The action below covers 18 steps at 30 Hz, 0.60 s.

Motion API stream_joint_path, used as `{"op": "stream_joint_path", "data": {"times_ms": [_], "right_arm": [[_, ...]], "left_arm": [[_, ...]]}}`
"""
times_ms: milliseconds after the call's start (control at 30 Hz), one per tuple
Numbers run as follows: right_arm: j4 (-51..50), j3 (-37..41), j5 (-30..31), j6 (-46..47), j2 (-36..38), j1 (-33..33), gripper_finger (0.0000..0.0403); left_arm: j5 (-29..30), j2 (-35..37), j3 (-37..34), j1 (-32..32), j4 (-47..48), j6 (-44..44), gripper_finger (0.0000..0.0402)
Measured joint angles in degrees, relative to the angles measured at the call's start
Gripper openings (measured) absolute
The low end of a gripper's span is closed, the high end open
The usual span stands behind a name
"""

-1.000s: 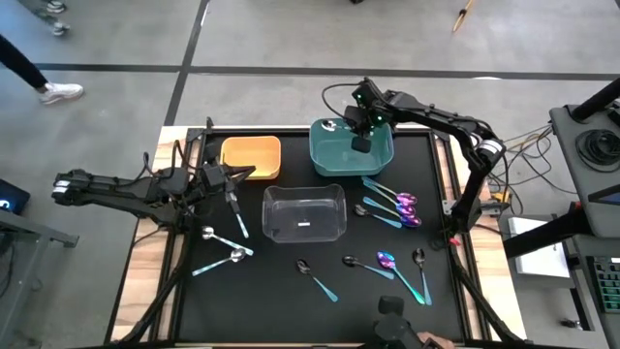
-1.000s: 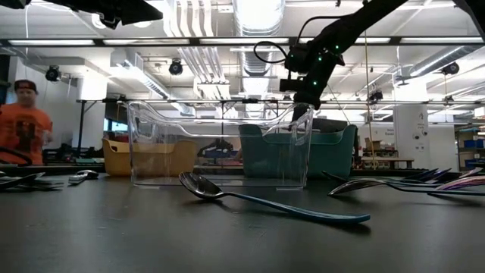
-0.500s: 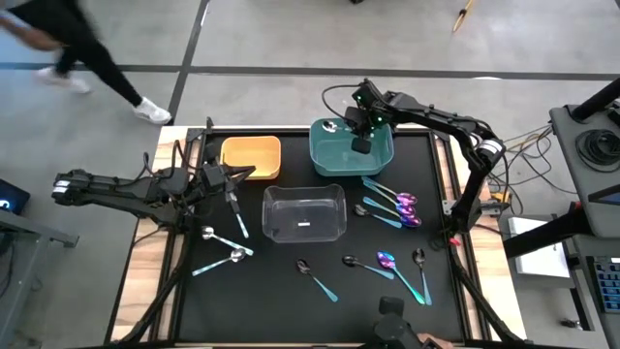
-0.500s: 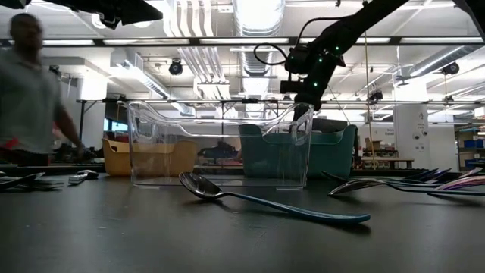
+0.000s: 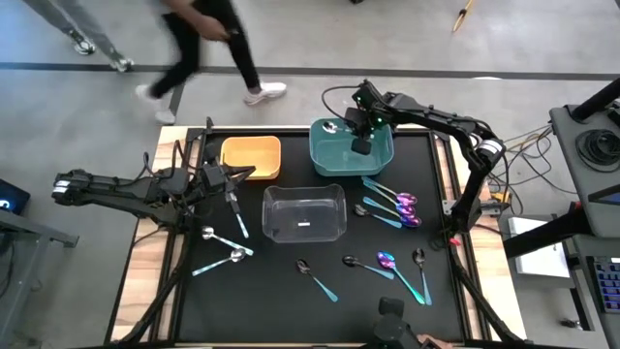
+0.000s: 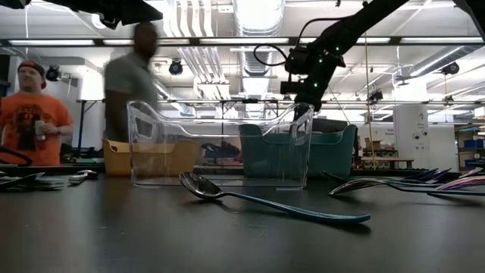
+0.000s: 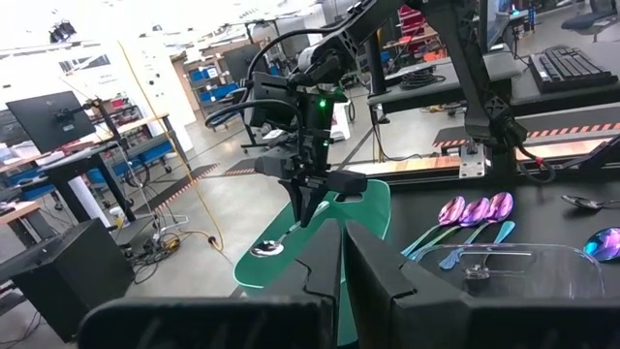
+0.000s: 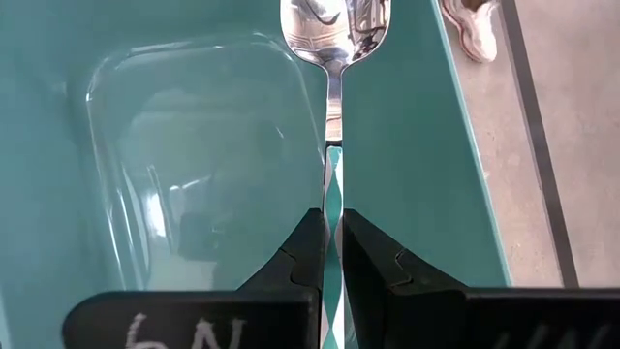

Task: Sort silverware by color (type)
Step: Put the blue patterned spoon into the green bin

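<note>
Nothing on the table has shifted since a moment ago, and both arms sit exactly where they were; only the room changes, with a person in dark clothes (image 5: 208, 44) now striding past the far edge of the table (image 5: 194, 291). Right gripper (image 5: 359, 143) hangs over the teal bin (image 5: 383, 160) at the far right, fingers pinched on the thin handle of a silver spoon (image 8: 333, 29), whose shiny bowl rests at the bin's far left corner. Left gripper (image 5: 232, 206) hovers high on the left side, just near of the orange bin (image 5: 251, 155), jaws closed with nothing visibly between them. Clear bin (image 5: 305, 213) sits mid-table. Two silver-bowled spoons (image 5: 225, 250) lie near the left gripper, a dark spoon (image 5: 316, 277) lies near of the clear bin, a cluster of purple-pink spoons (image 5: 395, 206) lies right of it, and three more spoons (image 5: 397, 267) rest at the near right. Across the room, a person in an orange shirt (image 6: 32, 125) stands at the left.
</note>
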State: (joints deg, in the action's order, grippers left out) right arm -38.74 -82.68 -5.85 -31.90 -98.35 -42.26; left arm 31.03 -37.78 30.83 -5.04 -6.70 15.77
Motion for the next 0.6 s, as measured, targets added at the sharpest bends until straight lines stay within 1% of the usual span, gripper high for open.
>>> {"op": "stream_joint_path", "data": {"times_ms": [333, 600], "right_arm": [[0.04, 2.20, -0.02, 0.54, 0.00, 0.02, 0.0012], [0.20, 4.91, 0.00, 1.36, 0.00, 0.05, 0.0012]], "left_arm": [[0.00, 0.00, 0.01, 0.01, -0.22, -0.53, 0.0000], [0.00, 0.00, 0.01, 0.00, -0.14, -4.77, 0.0000]]}}
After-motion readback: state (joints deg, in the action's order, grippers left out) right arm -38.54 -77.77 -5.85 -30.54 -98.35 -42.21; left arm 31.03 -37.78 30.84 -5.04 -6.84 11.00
